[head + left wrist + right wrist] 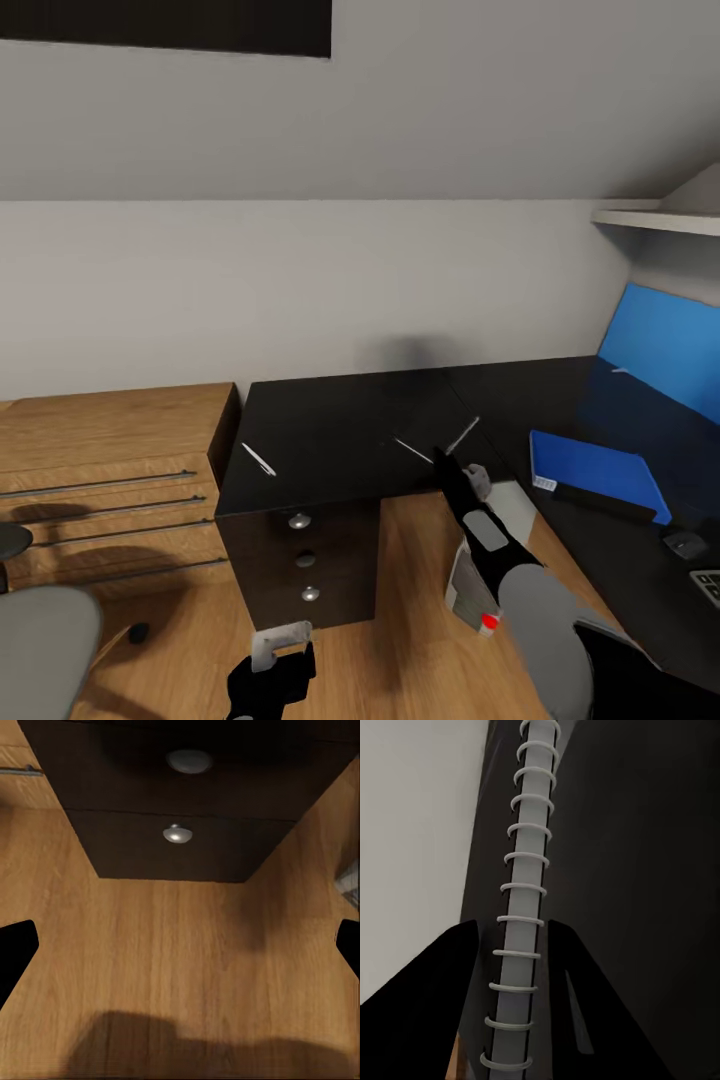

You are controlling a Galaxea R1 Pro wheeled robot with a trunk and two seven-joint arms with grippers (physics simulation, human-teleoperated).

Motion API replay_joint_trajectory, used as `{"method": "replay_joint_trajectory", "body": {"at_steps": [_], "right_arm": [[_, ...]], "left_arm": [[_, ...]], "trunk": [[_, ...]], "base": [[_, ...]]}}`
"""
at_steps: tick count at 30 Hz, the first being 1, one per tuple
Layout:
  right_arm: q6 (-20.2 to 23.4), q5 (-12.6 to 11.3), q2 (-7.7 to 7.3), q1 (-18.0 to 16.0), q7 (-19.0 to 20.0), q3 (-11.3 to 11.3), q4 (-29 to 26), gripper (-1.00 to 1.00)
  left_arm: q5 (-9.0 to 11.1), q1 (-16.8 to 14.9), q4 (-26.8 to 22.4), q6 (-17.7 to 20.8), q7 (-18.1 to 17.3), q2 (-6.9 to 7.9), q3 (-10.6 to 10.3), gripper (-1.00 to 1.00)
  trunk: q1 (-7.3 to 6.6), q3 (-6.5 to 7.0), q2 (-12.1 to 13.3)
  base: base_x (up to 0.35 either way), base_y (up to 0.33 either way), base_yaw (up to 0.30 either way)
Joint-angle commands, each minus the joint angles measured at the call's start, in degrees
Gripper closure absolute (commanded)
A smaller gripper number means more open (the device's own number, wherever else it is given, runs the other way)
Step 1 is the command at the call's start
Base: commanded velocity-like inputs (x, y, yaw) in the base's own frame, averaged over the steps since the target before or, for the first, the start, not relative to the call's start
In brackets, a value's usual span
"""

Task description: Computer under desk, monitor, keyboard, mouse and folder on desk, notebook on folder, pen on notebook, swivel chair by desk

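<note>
1. My right gripper is at the inner corner of the desk, on the notebook.
2. In the right wrist view the 2 fingers flank the wire-bound spine. Jaws are narrow around it; I cannot tell if they actually pinch it.
3. The spine's long axis runs straight away from the jaws, in line with the fingers. In the head view it shows as a pale streak slanting away from the fingertips.
4. Key relation: the folder lies flat on the desk's right wing, to the right of the jaws and well apart. The right arm is much nearer, so the carry looks like its job.
5. The notebook looks thin, with dark covers that blend into the black top and pale spiral rings.
6. The folder top is bare, with the mouse near its close end.
7. The pen lies on the left part of the desk, apart from the notebook.
8. My left gripper hangs low over the floor before the drawers, jaws wide, holding nothing.
</note>
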Motion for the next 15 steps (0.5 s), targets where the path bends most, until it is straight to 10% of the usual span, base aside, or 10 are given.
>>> {"method": "replay_joint_trajectory", "body": {"at_steps": [1,15], "right_arm": [[0.8,-0.9,-0.45,0.0,-0.3,0.2,-0.5,1.00],[8.5,-11.2,-7.34,0.0,-7.4,-0.9,-6.0,1.00]], "left_arm": [[0.2,-0.1,0.2,0.2,0.4,0.05,-0.4,-1.00],[0.0,-0.1,2.6,0.0,0.2,-2.07,-3.5,-1.00]], "trunk": [[0.00,-0.06,0.0],[0.00,-0.06,0.0]], "base": [[0.000,0.000,0.000],[0.000,-0.051,0.000]]}}
